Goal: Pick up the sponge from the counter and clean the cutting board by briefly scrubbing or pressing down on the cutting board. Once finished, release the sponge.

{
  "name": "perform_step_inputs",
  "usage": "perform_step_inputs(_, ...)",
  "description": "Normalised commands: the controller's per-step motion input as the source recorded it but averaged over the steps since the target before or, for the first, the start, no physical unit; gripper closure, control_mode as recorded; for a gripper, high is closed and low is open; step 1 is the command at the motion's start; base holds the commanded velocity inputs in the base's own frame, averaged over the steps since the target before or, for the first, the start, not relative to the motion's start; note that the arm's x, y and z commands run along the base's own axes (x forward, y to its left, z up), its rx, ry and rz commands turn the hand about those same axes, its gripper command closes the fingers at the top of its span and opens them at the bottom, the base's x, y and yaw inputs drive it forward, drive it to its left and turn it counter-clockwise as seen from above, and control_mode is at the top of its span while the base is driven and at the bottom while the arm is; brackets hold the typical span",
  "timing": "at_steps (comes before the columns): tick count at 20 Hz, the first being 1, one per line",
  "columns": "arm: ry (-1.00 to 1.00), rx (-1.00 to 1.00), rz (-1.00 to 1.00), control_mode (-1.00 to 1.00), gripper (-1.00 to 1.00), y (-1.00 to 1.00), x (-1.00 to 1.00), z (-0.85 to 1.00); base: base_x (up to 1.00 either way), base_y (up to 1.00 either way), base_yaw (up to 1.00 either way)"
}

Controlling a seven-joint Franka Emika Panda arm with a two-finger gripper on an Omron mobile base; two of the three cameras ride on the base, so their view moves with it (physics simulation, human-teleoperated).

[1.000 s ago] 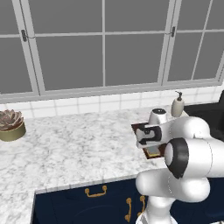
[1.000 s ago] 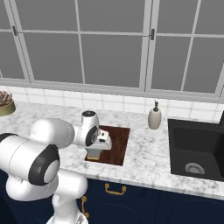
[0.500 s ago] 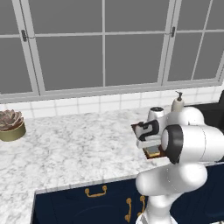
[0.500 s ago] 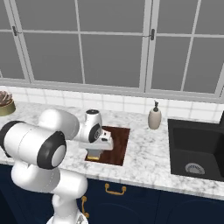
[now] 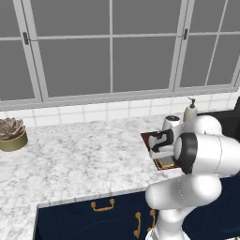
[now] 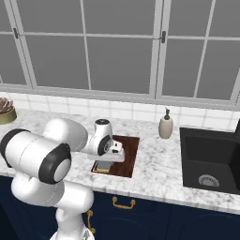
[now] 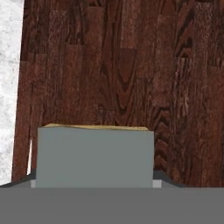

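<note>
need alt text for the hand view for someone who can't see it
A grey-green sponge with a thin yellow edge showing along its top sits at the bottom centre of the view, right over a dark reddish-brown wooden cutting board that covers most of the picture. A strip of white marbled counter runs down the left edge.

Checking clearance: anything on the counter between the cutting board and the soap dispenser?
Nothing; in the right base view, only bare marbled counter lies between the cutting board and the soap dispenser.
</note>
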Motion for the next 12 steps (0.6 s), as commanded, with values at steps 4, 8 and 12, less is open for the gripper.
perform_step_inputs(4,-0.08,0.00,0.00,-1.00,1.00,-0.25,0.00,-0.07,0.00,0.00,0.00)
perform_step_inputs(8,-0.14,0.00,0.00,-1.00,1.00,-0.27,0.00,0.00,0.00,0.00,0.00)
perform_step_inputs(12,-0.11,0.00,0.00,-1.00,1.00,-0.22,0.00,0.00,0.00,0.00,0.00)
